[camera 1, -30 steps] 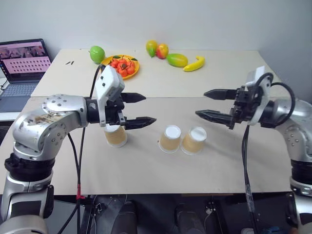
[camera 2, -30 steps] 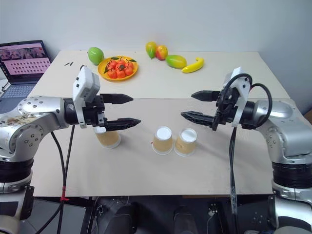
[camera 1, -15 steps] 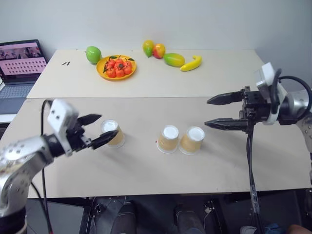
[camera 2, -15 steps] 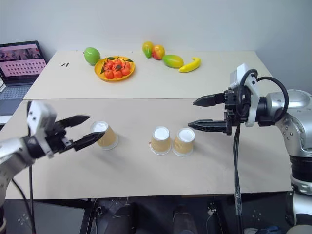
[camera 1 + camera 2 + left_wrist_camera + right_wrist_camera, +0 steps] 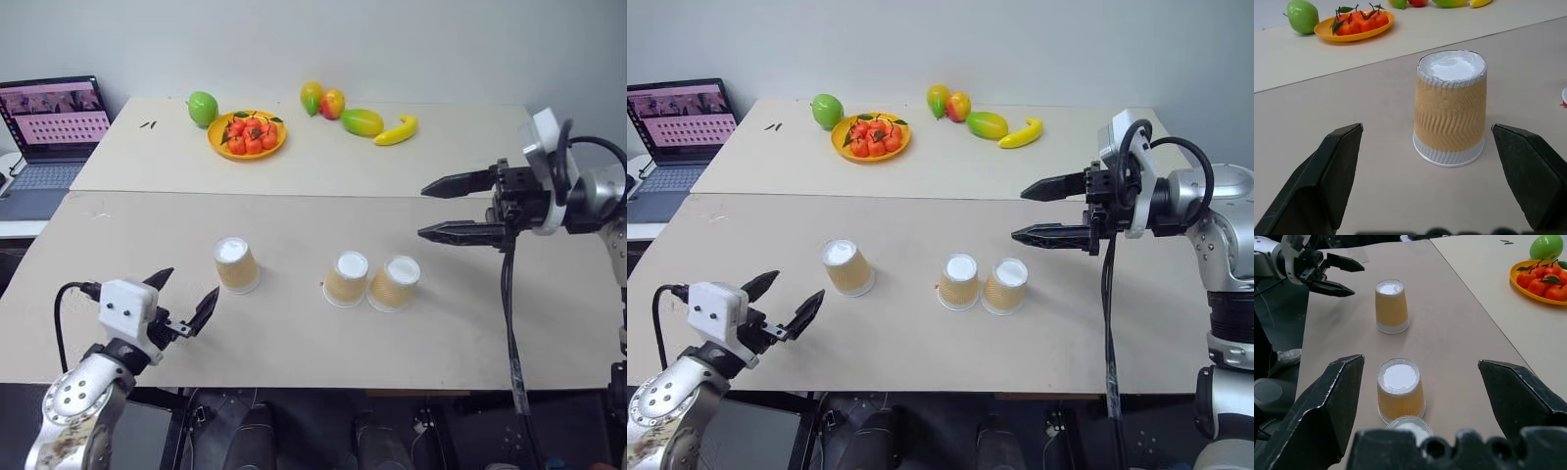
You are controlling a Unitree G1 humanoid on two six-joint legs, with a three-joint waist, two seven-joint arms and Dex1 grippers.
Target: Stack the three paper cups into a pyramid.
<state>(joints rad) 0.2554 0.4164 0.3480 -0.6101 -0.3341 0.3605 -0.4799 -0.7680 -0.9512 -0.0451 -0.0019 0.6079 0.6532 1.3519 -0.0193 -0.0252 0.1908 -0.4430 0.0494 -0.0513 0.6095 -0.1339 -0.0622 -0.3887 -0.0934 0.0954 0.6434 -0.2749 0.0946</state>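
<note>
Three paper cups stand upside down on the front desk (image 5: 294, 343), none stacked. Two of them, the middle cup (image 5: 346, 279) and the right cup (image 5: 394, 283), sit side by side and touching or nearly so near the desk's centre. The third, the left cup (image 5: 236, 264), stands alone, well apart from the pair. The left tool (image 5: 183, 303) hangs low near the desk's front edge, just short of the lone cup, its two black fingers spread wide and holding nothing; in its wrist view the cup stands between and beyond the fingers. The right tool (image 5: 446, 209) hovers above the desk beyond the right cup, pointing toward the middle, its fingers apart and empty. On the back desk lie a yellow plate (image 5: 246, 136) of red fruit, a green apple (image 5: 202, 108), a banana (image 5: 397, 130) and other fruit. A laptop (image 5: 54, 132) sits open off to the left.
</note>
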